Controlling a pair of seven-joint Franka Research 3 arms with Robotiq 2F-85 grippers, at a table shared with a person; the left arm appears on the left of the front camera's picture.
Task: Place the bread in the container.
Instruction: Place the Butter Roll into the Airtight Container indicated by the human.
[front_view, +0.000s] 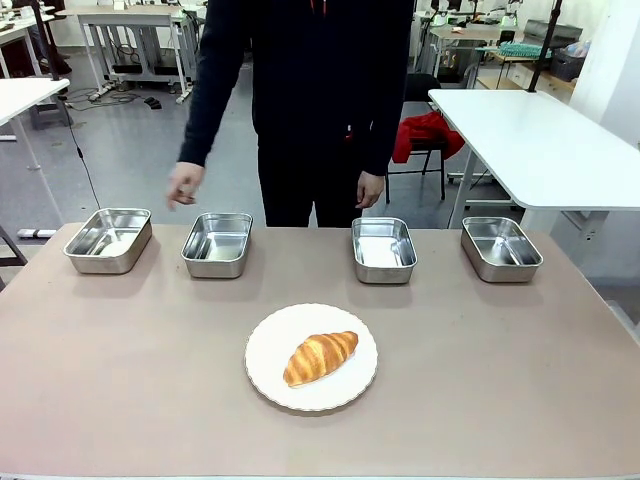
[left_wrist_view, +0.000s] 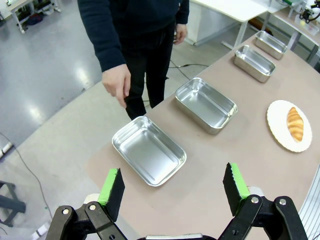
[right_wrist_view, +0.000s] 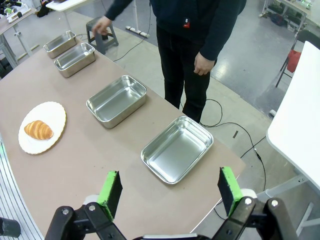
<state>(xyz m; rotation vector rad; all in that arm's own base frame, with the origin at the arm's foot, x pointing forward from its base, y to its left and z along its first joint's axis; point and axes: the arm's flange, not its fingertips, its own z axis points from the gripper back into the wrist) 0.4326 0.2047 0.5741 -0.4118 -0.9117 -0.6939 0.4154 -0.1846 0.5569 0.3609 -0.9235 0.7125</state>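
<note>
Your left gripper (left_wrist_view: 173, 186) and right gripper (right_wrist_view: 170, 187) both hang wide open and empty, since the bread (front_view: 320, 357) lies ungrasped on the white plate (front_view: 268, 352), with four steel pans (front_view: 217, 243) lined up from its 10 to 2 o'clock to receive it.

The left tool (left_wrist_view: 172, 172) hangs open facing the nearest pan (left_wrist_view: 149, 150); the bread (left_wrist_view: 295, 123) lies on a white plate (left_wrist_view: 275, 116).

Bread (front_view: 320, 357) on plate (front_view: 268, 352), mid-bench (front_view: 120, 380), near side; four pans (front_view: 108, 240) (front_view: 217, 243) (front_view: 384, 249) (front_view: 501, 247) in a row behind; person (front_view: 310, 100) beyond far edge.
</note>
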